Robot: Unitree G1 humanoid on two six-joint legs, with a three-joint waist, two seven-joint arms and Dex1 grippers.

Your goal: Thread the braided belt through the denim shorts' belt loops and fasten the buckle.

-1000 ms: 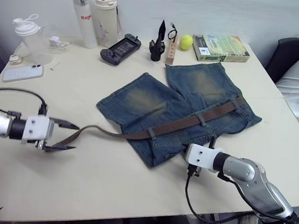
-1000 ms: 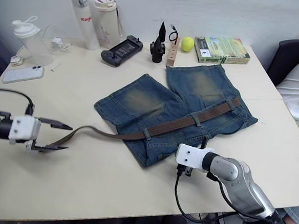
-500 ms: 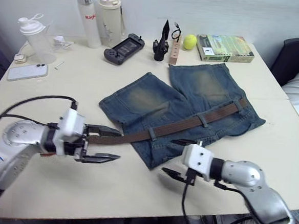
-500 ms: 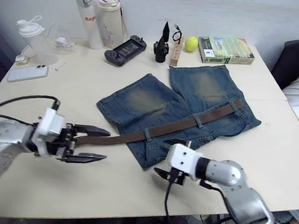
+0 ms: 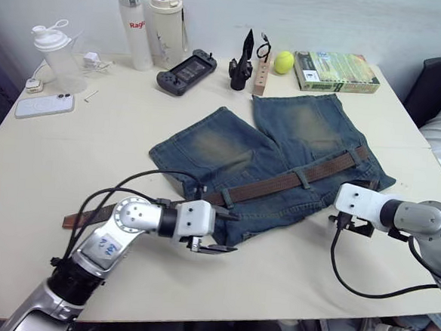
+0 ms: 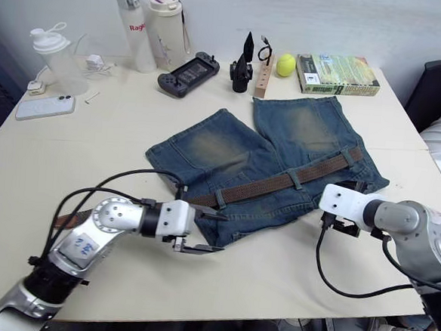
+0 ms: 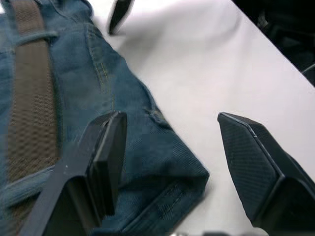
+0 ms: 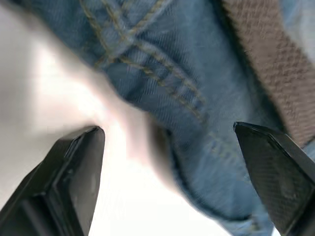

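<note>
Denim shorts (image 5: 274, 162) mid-worktop, braided belt (image 5: 280, 182) threaded along the waistband, tip trailing toward the left edge. Left gripper (image 5: 220, 230) partly open at the waistband's near corner; right gripper (image 8: 172, 162) agape, empty, beside the waistband's right end.

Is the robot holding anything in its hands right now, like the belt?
No, nothing. The left gripper is open over the corner of the faded blue denim shorts, and the right gripper is open too. The dark-brown braided belt lies loose.

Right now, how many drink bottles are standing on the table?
3, all at the table's far left: a clear shaker bottle nearest the edge, a white flask, and a cream tumbler beside it. None looks hidden.
</note>
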